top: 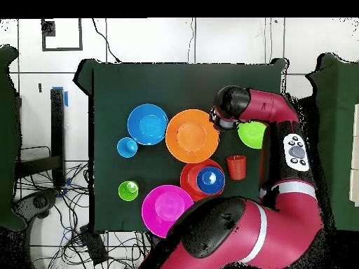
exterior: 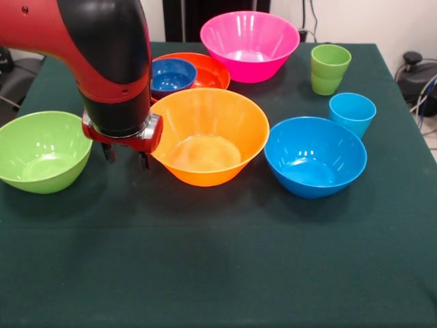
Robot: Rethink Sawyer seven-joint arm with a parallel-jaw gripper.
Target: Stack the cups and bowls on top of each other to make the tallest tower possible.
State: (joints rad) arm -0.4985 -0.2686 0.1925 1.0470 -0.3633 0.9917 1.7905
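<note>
My gripper [exterior: 126,158] hangs low over the table, in the gap between the lime green bowl [exterior: 41,150] and the large orange bowl [exterior: 208,137]. Its fingers [exterior: 145,161] are apart with nothing between them. The small dark blue bowl [exterior: 172,74] sits inside the red-orange bowl [exterior: 205,68]. The large pink bowl [exterior: 249,44] stands at the far side and the blue bowl [exterior: 314,156] at the right. The lime green cup [exterior: 330,68] and light blue cup [exterior: 351,113] stand upright on the right. The orange cup [top: 237,167] shows only in the overhead view. The small green bowl is out of view.
All stand on a dark green tablecloth [exterior: 218,273]. The arm's red and black body [exterior: 102,55] covers the far left of the table in the front view. Cables and equipment lie on the floor beside the table [top: 42,203].
</note>
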